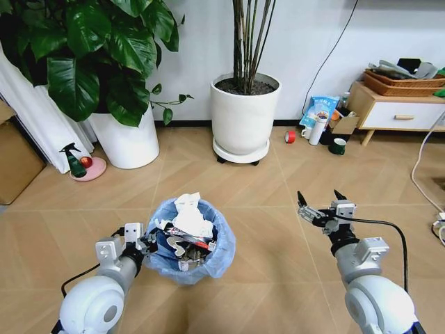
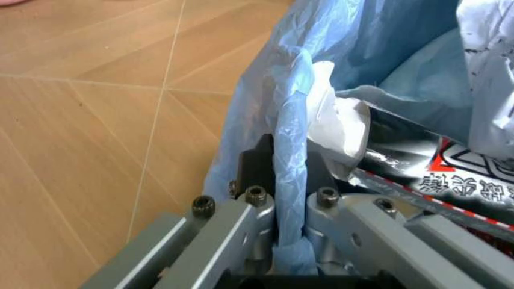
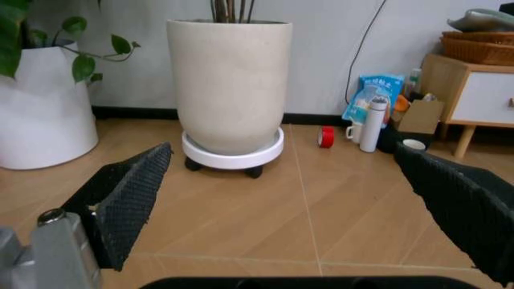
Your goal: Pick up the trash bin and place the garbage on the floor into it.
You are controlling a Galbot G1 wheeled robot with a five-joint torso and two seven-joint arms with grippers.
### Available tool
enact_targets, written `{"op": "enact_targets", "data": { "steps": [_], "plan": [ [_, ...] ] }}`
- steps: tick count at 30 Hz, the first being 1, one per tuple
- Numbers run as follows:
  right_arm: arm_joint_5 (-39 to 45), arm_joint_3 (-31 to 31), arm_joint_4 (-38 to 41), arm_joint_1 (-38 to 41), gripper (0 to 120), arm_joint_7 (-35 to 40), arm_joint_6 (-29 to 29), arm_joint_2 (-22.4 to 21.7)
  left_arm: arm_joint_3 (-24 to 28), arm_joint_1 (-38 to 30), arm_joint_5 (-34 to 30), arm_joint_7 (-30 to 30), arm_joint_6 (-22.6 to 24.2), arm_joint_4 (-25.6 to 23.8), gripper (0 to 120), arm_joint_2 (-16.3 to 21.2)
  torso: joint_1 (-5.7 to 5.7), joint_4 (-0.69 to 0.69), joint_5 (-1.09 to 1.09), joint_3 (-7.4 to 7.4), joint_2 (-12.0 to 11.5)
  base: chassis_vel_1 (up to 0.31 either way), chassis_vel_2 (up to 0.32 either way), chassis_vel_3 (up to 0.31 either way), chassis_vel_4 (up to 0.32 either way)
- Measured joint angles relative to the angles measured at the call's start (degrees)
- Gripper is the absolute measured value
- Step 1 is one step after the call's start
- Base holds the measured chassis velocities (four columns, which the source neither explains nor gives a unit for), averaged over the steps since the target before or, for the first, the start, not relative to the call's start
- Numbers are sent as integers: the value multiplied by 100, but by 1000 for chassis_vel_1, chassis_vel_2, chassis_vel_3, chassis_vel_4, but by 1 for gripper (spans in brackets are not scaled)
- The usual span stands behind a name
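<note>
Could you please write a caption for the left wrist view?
Left tool clamped on the trash bin rim, blue liner pinched, above the floor.

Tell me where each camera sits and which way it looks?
Head view: up on the robot's head, looking down at the floor, trash bin, both arms; right claw open.
Left wrist view: on the left wrist, close on the left claw pinching the bin's blue bag.
Right wrist view: on the right wrist, looking between its pads at the tall white plant pot.
Shared: head and right wrist views both show that pot and the red tape roll.
</note>
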Motion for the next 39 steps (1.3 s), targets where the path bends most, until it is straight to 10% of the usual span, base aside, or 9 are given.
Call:
{"op": "enact_targets", "data": {
  "steps": [39],
  "plan": [
    [-118, -105, -76, 15, 100, -43, 56, 15, 30, 10, 141, 94, -32, 18, 0, -106, 1, 0, 0, 0, 0, 23, -17, -25, 17]
  ]
}}
